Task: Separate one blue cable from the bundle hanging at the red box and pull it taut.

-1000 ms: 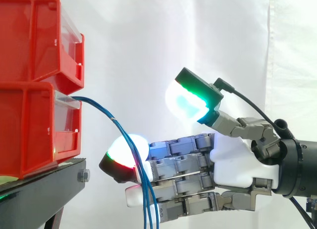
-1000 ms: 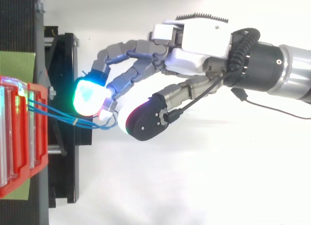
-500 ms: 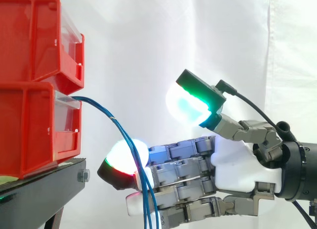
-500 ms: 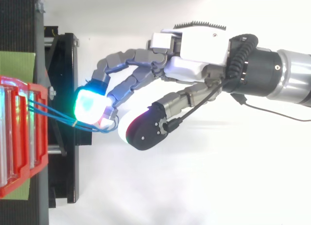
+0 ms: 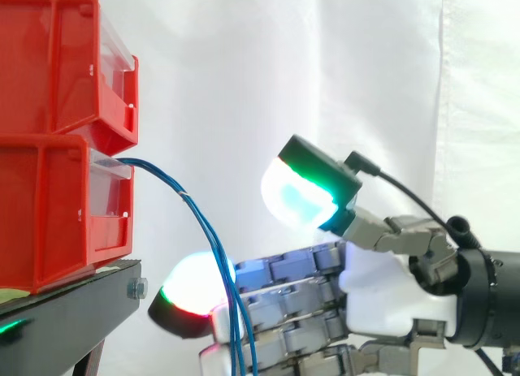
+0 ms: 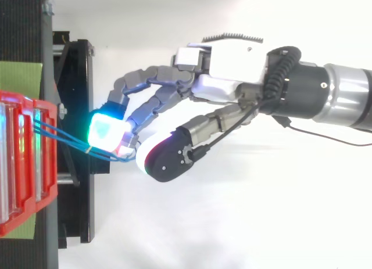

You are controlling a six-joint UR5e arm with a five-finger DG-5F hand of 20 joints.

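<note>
The blue cables (image 5: pixel 199 216) hang down from the lower red box (image 5: pixel 57 213) and cross the bent fingers of the robot hand (image 5: pixel 382 291), its thumb lifted well apart.

A white curtain (image 5: pixel 244 59) hangs behind, evenly lit, with a vertical seam near its right side. A black stand (image 5: pixel 73 311) sits at the left, over white ground (image 6: pixel 232 222).

The black stand (image 5: pixel 73 315) serves as the reference. A hex bolt (image 5: pixel 137 288) is mounted on its front edge. A green sheet (image 6: pixel 20 76) lies on its top. The white curtain (image 5: pixel 325 67) hangs behind the stand.
</note>
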